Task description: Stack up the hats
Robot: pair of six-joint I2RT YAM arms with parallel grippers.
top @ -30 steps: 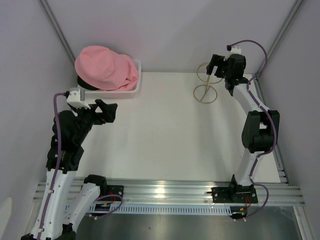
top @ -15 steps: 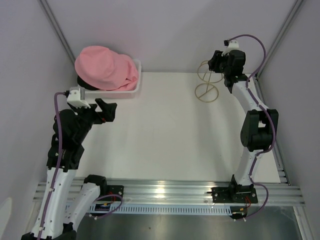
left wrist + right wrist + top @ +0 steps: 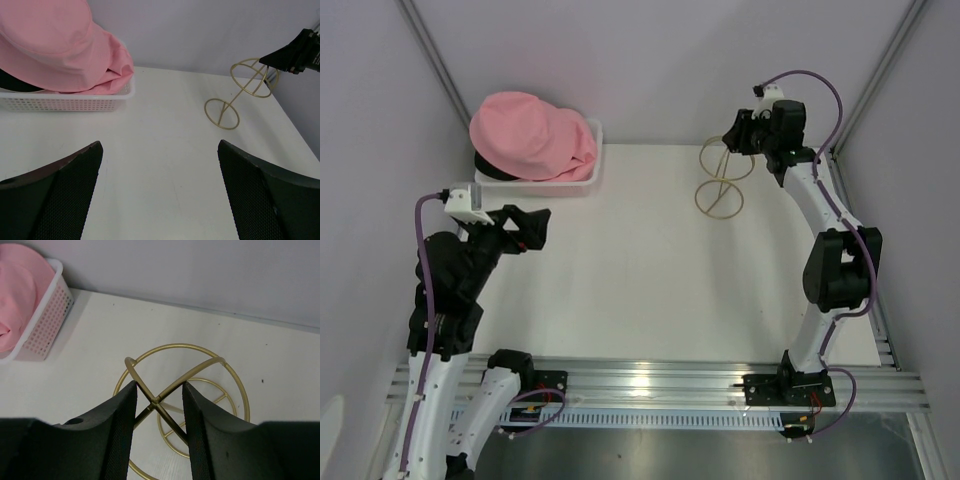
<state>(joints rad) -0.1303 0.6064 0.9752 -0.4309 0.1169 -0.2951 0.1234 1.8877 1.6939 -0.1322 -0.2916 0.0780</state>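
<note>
A pink hat (image 3: 530, 135) is piled on top of the white mesh basket (image 3: 588, 178) at the back left, and a black hat (image 3: 490, 168) peeks out beneath it. In the left wrist view, the pink hat (image 3: 55, 45) fills the upper left over the basket (image 3: 65, 102). My left gripper (image 3: 538, 228) hovers open in front of the basket, with nothing between its fingers (image 3: 60, 195). My right gripper (image 3: 159, 400) is at the back right, shut on the crossed top wires of the gold ring stand (image 3: 200, 367), which leans.
The ring stand (image 3: 718, 195) has its base ring lifted off the white table at the back right. Grey walls close in the back and both sides. The basket (image 3: 47, 325) shows at the left edge of the right wrist view.
My right gripper shut on the top of the stand. The stand has shifted left and towards the front, and now leans. My left arm has barely moved.
</note>
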